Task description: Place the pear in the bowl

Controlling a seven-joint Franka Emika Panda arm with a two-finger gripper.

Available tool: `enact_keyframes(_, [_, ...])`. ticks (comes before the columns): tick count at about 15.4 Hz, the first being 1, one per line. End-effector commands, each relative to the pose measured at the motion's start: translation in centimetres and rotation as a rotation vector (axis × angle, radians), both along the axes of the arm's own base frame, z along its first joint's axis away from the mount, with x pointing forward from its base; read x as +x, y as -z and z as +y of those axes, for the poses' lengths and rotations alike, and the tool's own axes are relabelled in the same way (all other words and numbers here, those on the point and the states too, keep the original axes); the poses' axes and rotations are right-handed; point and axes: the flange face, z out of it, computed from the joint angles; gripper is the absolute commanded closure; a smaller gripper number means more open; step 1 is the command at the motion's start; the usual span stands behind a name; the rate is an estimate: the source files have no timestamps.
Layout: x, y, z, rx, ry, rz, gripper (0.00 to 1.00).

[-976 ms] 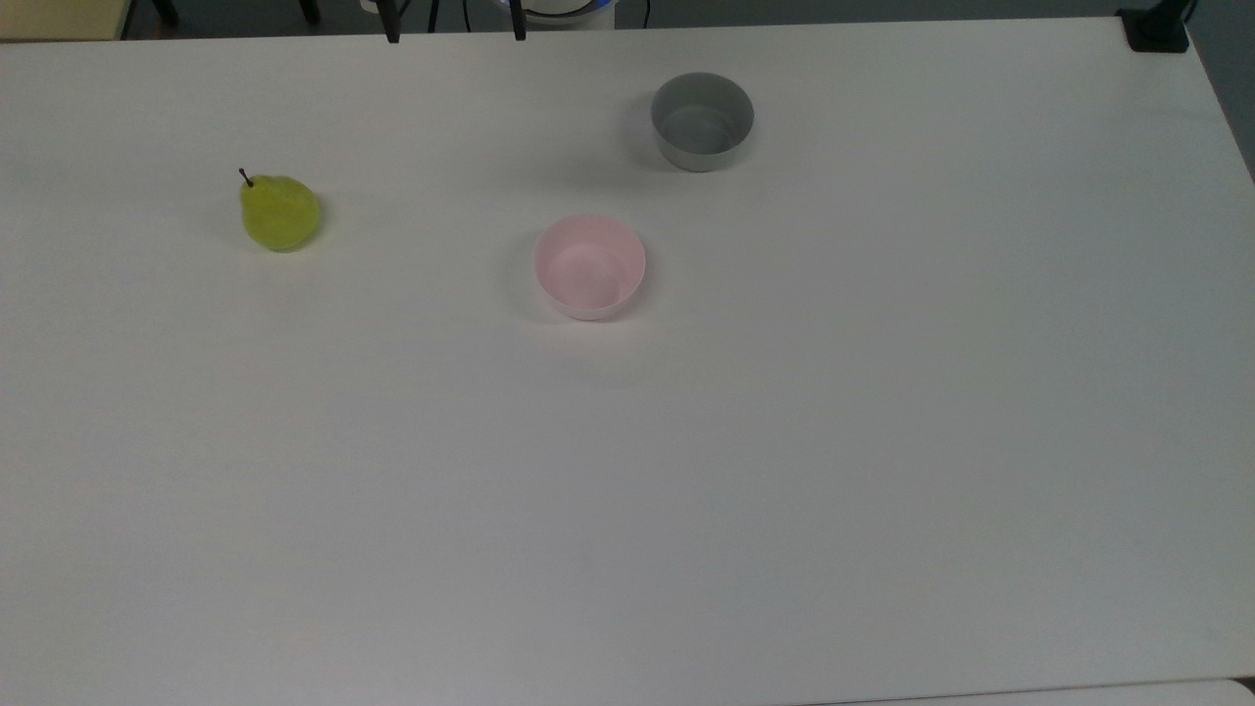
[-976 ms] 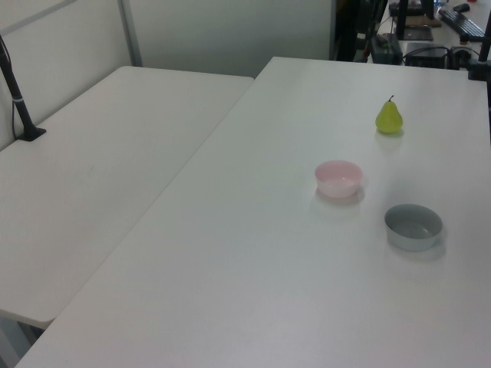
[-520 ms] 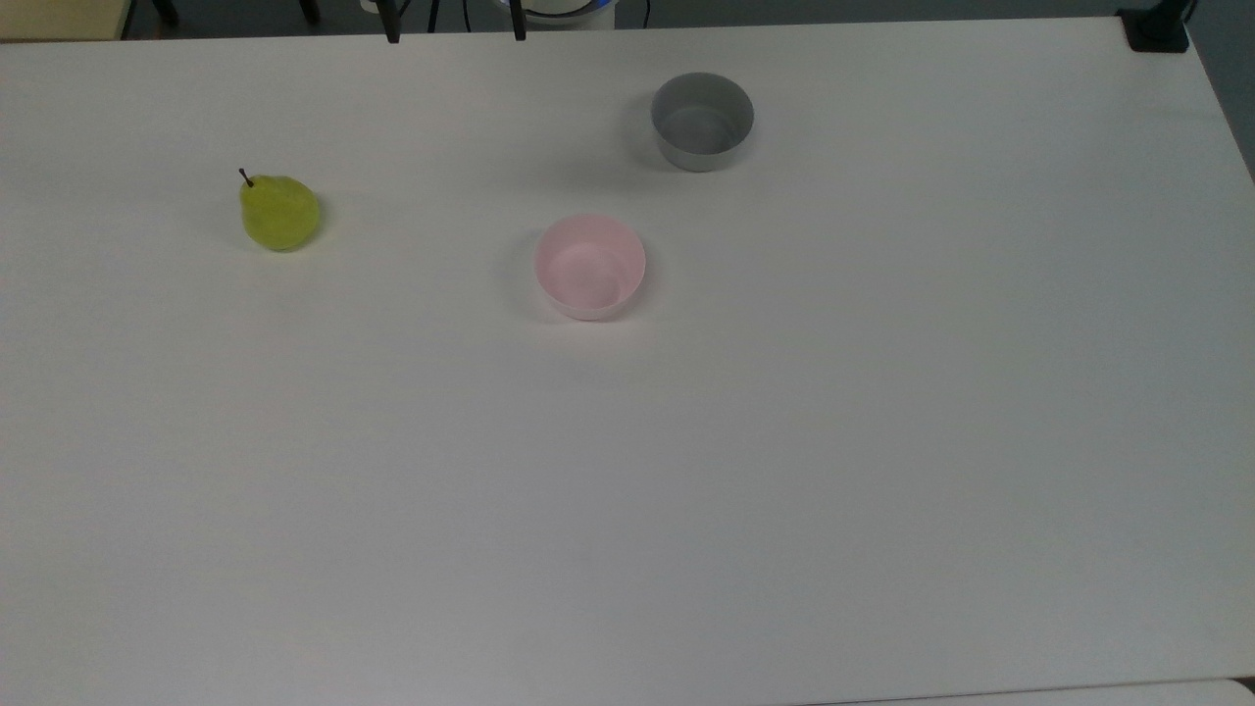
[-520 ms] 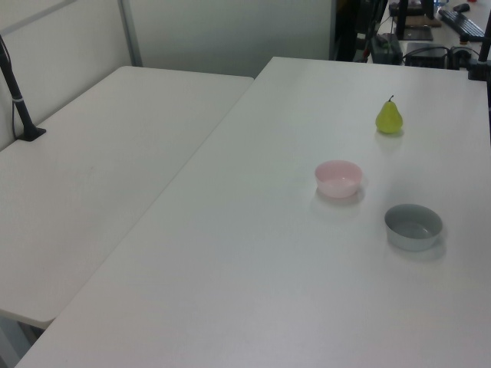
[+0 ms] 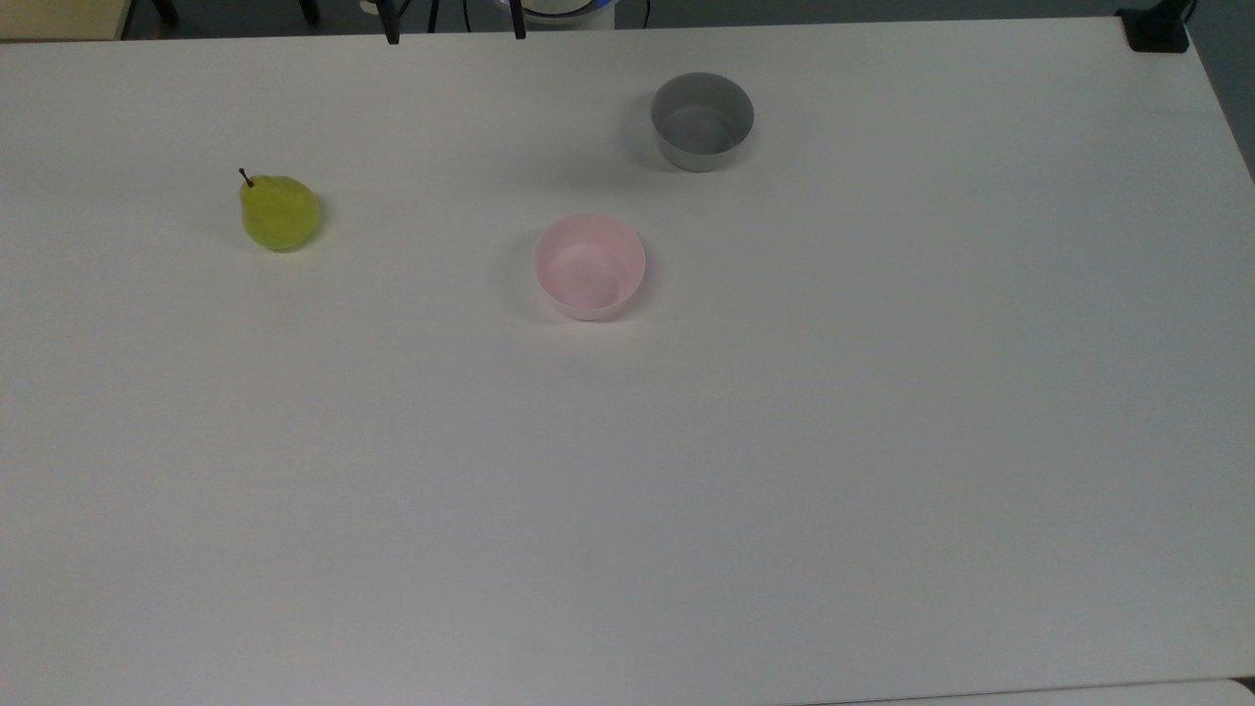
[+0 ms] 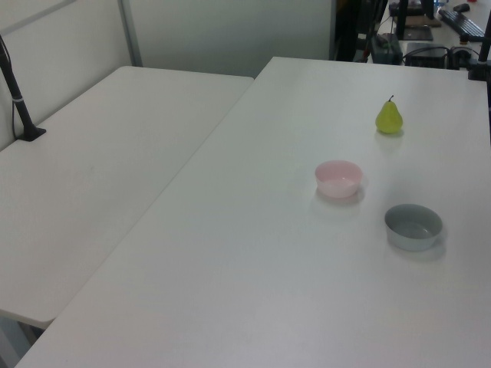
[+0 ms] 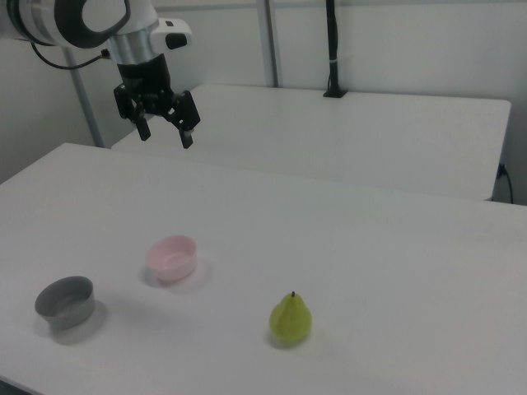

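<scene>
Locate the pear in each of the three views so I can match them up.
Top view: pear far left, upper part of the table.
Left view: pear upper right, beyond both bowls.
Right view: pear bottom centre, nearest the camera.
Shared landmark: the pink bowl, which stands between the pear and the grey bowl.

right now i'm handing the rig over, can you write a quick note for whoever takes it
Claw: open, holding nothing, hanging high above the table, well back from the bowls in the right view.
Pear: upright on the table, off to the top view's left of both bowls, touching nothing.
Pink bowl: empty, mid-table. Grey bowl: empty, not the target.
Done: nothing yet.
Left: reach the pear, grasp it, carry it to the pink bowl, release.
</scene>
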Motion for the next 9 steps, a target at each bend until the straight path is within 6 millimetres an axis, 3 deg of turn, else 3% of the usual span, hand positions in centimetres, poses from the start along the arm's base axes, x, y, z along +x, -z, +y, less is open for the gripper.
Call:
enact_keyframes(1, [-0.7,-0.3,-0.2,-0.001,-0.065,0.021,0.00])
enact_keyframes(6, [-1.6,-0.9,-1.9,-0.077,-0.214,0.042,0.00])
enact_keyframes(9, [-2.1,-0.9,-4.7,-0.127,-0.287,0.074,0.00])
